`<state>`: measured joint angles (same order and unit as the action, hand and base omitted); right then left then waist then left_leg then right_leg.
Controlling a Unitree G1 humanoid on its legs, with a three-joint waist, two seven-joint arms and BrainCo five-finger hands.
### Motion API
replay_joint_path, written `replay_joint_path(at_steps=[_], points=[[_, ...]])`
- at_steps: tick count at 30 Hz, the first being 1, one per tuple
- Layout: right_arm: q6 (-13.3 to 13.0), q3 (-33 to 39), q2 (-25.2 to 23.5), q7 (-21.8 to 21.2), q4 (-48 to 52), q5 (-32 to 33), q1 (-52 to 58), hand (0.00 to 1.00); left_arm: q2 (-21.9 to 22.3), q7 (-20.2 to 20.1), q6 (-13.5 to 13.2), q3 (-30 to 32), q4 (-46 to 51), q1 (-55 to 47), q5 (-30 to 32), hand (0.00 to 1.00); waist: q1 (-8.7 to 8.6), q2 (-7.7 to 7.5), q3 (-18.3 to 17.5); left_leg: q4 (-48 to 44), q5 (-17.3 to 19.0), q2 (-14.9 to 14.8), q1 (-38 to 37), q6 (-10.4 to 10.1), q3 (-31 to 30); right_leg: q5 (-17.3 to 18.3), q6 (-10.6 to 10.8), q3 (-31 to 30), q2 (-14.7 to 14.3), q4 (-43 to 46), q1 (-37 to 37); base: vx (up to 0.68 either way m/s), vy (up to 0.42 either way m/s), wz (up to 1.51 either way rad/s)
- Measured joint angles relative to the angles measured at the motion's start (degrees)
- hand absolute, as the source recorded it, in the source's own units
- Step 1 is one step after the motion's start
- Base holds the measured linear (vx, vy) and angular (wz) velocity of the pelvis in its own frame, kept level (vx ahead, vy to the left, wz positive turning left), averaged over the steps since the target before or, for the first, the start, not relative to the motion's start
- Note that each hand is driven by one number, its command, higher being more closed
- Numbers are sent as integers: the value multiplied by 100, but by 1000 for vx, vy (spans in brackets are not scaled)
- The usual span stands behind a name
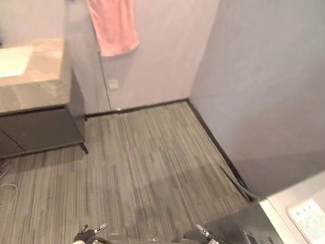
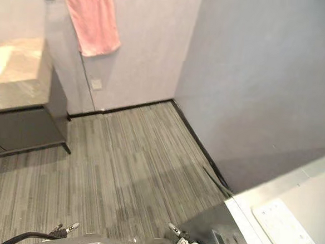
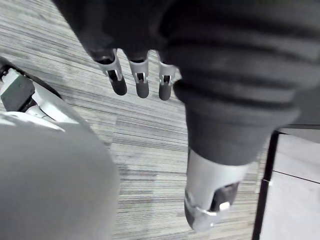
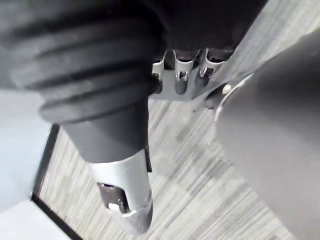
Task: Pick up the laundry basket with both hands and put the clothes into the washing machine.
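Hanging over the striped floor (image 1: pixel 149 154), my left hand (image 3: pixel 140 82) and my right hand (image 4: pixel 182 82) both have loose, straight fingers and hold nothing. The floor runs wide and open up to the black skirting (image 1: pixel 209 133) under the walls. The washing machine (image 1: pixel 306 218) is low on my right, with its white top edge close. A dark cabinet (image 1: pixel 34 127) stands on my left, beside a pink towel (image 1: pixel 111 20).

**No legible text**

The pale control panel (image 1: pixel 313 223) on top of the washing machine (image 1: pixel 290 212), at the lower right, carries faint greenish markings. They are too small and blurred to read as words, numbers or signs.
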<state>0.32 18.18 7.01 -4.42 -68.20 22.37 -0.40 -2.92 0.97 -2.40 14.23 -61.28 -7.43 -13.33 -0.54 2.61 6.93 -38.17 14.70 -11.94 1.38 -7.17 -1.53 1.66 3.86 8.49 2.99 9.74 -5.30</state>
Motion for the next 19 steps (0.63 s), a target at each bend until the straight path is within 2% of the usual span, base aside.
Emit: replay_joint_path(at_steps=[1,2,4,5,6,10,12,14,19], points=[[-46,-5,-80,5,-16,-4,11,0,-91,8,-9,-120,10,4,4,0,13,-127,-100,371,17,149,-19,40,526,150,48,89,207,-11,47,29,126,107],[-40,2,-200,4,-39,-2,64,0,-238,11,-12,-195,0,18,22,0,-17,-351,-103,815,19,321,4,42,680,205,109,161,413,-134,93,11,133,104],[-39,53,-369,3,-53,2,70,0,-381,26,34,-239,-74,27,176,0,-7,-471,-102,1461,12,458,16,52,1015,173,142,352,556,-322,168,-21,120,96],[-55,142,-406,6,-49,37,70,0,-404,37,74,-272,-134,8,259,0,-16,-480,-105,1793,-54,514,-44,170,1176,146,143,484,616,-348,198,-42,115,85],[-61,162,-403,30,-57,40,70,0,-401,44,124,-280,-246,-58,412,0,11,-484,-105,2211,-225,636,-204,377,1232,113,93,475,685,-349,202,-49,83,44],[-66,149,-413,125,-29,38,172,0,-360,116,175,-324,-358,-276,689,0,-11,-435,-196,3011,-616,761,-633,328,1259,103,82,427,727,-404,116,-85,-16,0],[-66,136,-415,123,-26,27,196,0,-363,116,178,-346,-383,-269,820,0,-69,-428,-253,3707,-1061,801,-915,282,1243,65,232,462,696,-526,140,-104,-97,3],[-59,106,-370,125,-28,-26,205,0,-346,119,177,-374,-455,-211,913,0,-97,-410,-272,4039,-1289,765,-1032,259,1232,49,254,492,642,-561,165,-126,-84,2],[-57,88,-221,125,-20,-38,307,0,-264,131,177,-391,-471,-227,912,0,-97,-333,-327,4252,-1467,707,-1048,223,1218,-70,288,513,556,-691,185,-91,-50,0]])
